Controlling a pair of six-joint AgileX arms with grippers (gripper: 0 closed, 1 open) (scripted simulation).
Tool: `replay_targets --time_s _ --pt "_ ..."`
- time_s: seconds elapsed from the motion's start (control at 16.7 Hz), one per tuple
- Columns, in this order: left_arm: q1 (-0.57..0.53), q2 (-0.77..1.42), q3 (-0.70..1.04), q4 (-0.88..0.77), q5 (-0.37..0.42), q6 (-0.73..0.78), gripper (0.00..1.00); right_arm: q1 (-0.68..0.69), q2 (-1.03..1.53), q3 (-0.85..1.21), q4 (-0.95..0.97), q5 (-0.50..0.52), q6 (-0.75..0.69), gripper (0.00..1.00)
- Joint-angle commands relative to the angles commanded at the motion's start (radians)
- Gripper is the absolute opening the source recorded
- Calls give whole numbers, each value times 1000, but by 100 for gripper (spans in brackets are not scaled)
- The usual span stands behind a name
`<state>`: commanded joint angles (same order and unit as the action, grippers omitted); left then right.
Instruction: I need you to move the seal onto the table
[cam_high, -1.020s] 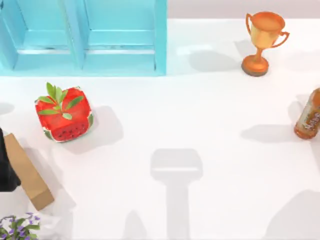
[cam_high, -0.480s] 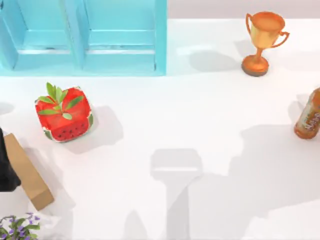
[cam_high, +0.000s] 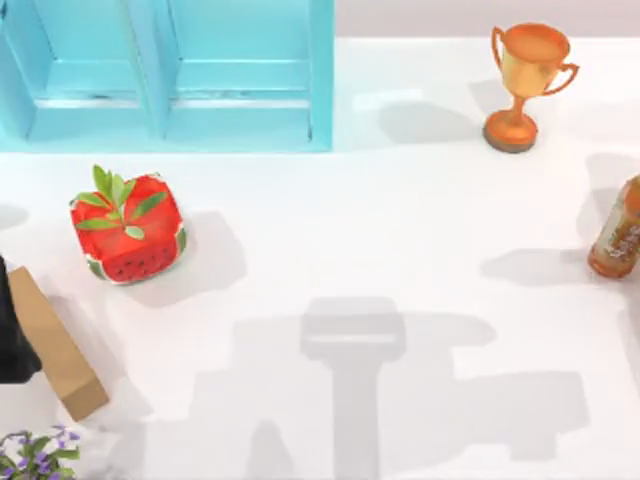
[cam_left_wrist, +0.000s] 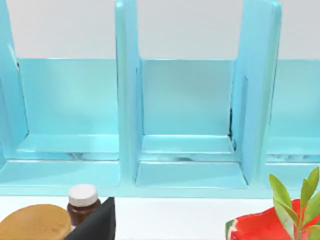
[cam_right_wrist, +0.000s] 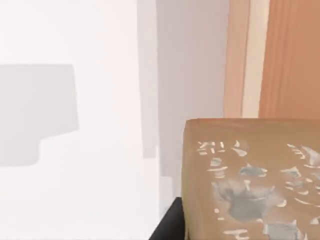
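Right wrist view: the seal (cam_right_wrist: 250, 180) sits tight against the camera above the white table (cam_right_wrist: 75, 150), apparently carried, though whether the right gripper is clenched on it I cannot tell. Judgement: lower straight down onto bare table toward 6 o'clock of the top view, clear of the watermelon cube (cam_high: 128, 228) at 9 and the bottle (cam_high: 618, 232) at 3, releasing only once the base rests flat. Left arm (cam_high: 12, 330) parked at 8 o'clock beside the tan box (cam_high: 55, 342).

The seal (cam_right_wrist: 250, 180) is cut off at the edge, perhaps held; bottle (cam_high: 617, 232) cropped.
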<state>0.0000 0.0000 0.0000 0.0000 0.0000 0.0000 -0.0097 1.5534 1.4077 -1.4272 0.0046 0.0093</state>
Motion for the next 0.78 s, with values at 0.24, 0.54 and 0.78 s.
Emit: replay_targets --time_s 0.24,0.54,0.78 --pt "0 0 0 0 0 0 100 12 -15 2 -12 -3 -1 0" --pt "0 0 0 0 0 0 100 40 40 40 -16 -5 35 0" --pt "0 0 0 0 0 0 100 126 139 112 3 -3 126 0"
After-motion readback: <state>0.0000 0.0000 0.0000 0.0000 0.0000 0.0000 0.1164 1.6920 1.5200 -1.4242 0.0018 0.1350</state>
